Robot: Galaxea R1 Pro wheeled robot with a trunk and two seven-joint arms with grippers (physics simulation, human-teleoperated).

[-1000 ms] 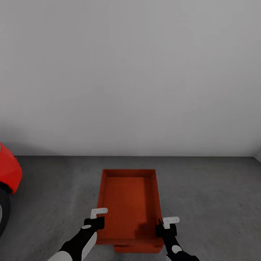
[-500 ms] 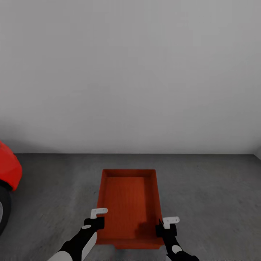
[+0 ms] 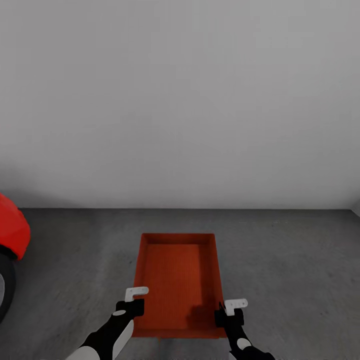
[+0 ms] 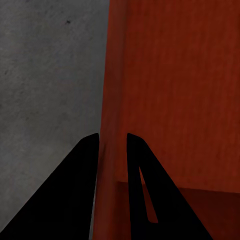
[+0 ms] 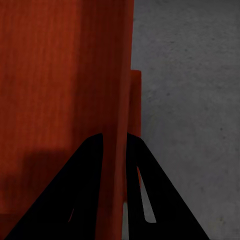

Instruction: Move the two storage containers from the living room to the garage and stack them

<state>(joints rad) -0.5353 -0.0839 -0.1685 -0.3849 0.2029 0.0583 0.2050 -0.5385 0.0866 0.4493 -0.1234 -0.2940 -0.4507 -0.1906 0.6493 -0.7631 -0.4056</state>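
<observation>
A red-orange open-top storage container (image 3: 177,280) lies lengthwise in front of me over the dark grey garage floor (image 3: 290,260). My left gripper (image 3: 134,301) is shut on its left wall (image 4: 111,100), one finger on each side. On the opposite side, my right gripper (image 3: 231,311) is shut on its right wall (image 5: 124,75). In the right wrist view, a lower red-orange edge (image 5: 136,105) of the other container peeks out beside that wall. The rest of that container is hidden beneath the held one. Whether the two touch I cannot tell.
A plain light grey wall (image 3: 180,100) stands close ahead and meets the floor just beyond the container. The red car (image 3: 11,235) with its dark wheel juts in at the far left. Open concrete lies to the right of the container.
The near edge of the lower container, seen below the held one a second ago, has slipped out of sight under it. The wall's base has risen slightly in the picture; both grippers keep their hold.
</observation>
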